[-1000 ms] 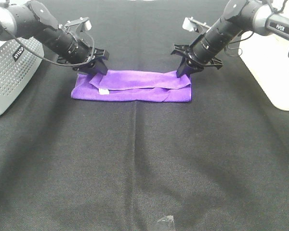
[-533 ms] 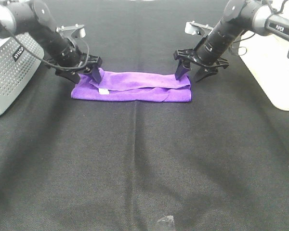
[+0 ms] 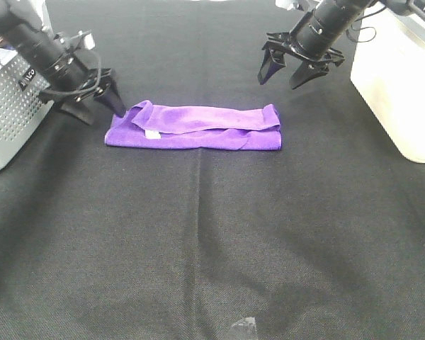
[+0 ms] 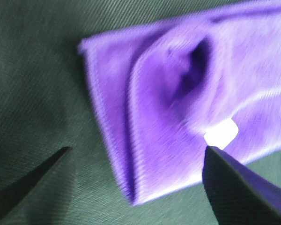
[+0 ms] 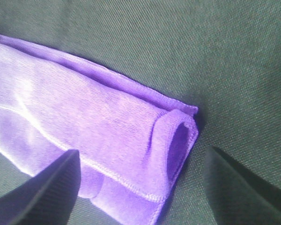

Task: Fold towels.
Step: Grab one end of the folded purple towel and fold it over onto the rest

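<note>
We are seeing the purple towel lying folded into a long strip on the black bench, in the upper middle of the frame, its white tag showing near the left end. The left pincer is sitting just beside that left end, jaws spread wide, gripping nothing. The right pincer is hanging above the towel's right end, apart from it, jaws likewise wide and empty.
</note>
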Controlling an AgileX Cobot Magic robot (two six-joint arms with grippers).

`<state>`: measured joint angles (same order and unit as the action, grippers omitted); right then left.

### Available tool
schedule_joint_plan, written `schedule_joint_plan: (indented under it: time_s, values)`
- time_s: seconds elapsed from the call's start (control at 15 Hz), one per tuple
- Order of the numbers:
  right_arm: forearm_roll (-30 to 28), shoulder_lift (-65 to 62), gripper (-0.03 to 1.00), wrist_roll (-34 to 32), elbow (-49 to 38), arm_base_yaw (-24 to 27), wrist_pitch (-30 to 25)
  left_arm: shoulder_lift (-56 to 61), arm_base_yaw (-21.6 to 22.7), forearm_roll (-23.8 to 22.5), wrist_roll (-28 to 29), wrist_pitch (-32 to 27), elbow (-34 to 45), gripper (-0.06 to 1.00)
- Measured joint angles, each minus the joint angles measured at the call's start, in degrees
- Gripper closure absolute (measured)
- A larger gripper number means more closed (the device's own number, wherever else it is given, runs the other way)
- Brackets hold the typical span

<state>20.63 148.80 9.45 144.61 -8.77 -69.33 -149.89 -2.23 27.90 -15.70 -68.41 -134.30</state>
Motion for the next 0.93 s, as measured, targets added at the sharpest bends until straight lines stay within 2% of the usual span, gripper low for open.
schedule_joint_plan:
  time_s: [0.2, 0.33, 0.73, 0.93]
  values:
    - [0.0, 0.0, 0.27, -0.3, 0.0, 0.0, -0.3, -0.3, -0.1, 2.2, 0.5, 0.1, 0.0, 0.25]
    - [0.0, 0.0, 0.27, -0.5, 0.0, 0.0, -0.3, -1.4, -0.1, 4.2, 0.7, 0.1, -0.1, 0.21]
    - [0.0, 0.0, 0.27, -0.5, 0.0, 0.0, -0.3, -3.7, -0.1, 5.4, 0.7, 1.7, -0.6, 0.19]
    - [0.0, 0.0, 0.27, -0.5, 0.0, 0.0, -0.3, -4.6, -1.5, 7.1, -0.1, 1.9, -1.3, 0.19]
